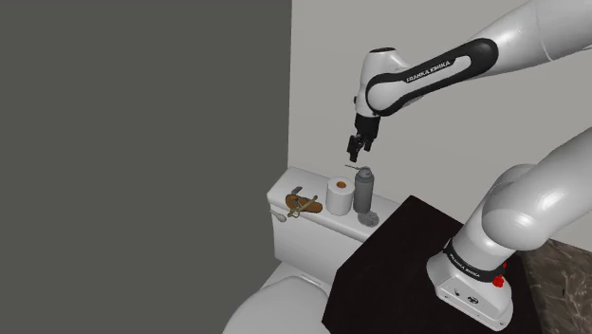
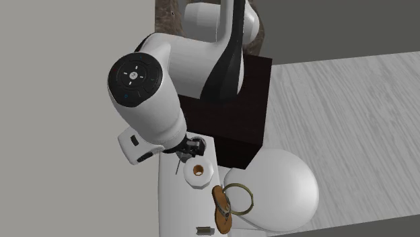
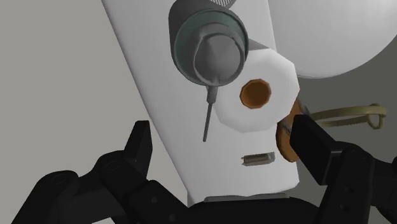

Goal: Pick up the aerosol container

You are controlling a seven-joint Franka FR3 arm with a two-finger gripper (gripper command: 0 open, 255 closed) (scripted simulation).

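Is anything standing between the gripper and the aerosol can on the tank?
Nothing visible does. The open gripper hangs in free air above the grey aerosol can. The white paper roll stands close beside the can on the shoulder view's left and might crowd a finger.

A white toilet roll (image 1: pixel 340 196) stands on the white cistern (image 1: pixel 308 237); a brown sandal (image 1: pixel 304 202) lies just beside it; a grey wall (image 1: pixel 142 142) rises behind.

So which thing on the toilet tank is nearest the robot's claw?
The grey aerosol can: taller than the white toilet paper roll beside it, its top sits just below the gripper.
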